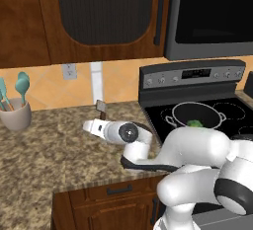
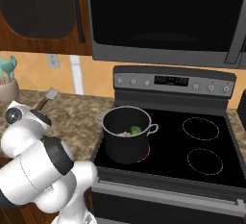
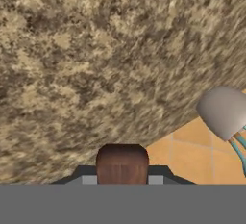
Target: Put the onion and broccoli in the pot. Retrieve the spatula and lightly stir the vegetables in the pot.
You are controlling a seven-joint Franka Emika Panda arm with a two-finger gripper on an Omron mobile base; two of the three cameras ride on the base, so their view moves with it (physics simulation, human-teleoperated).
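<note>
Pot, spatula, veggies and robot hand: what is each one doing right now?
pot: upright on the stove's front left burner, no lid.
broccoli: inside the pot.
onion: pale bit beside the broccoli in the pot, hard to make out.
spatula: lifted off the counter, blade up, handle held.
gripper: shut on the spatula's brown handle.
utensil cup: upright on the counter, teal spoons standing in it.

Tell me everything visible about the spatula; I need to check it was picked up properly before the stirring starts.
The spatula has a brown wooden handle and a small square silvery-grey blade. It is lifted off the granite counter, tilted with the blade uppermost, to the left of the stove. The hand is shut on the handle; in the hand view the handle's brown end sits between the fingertips. Nothing else touches it. The grip point itself is largely hidden by the arm in both base views.
</note>
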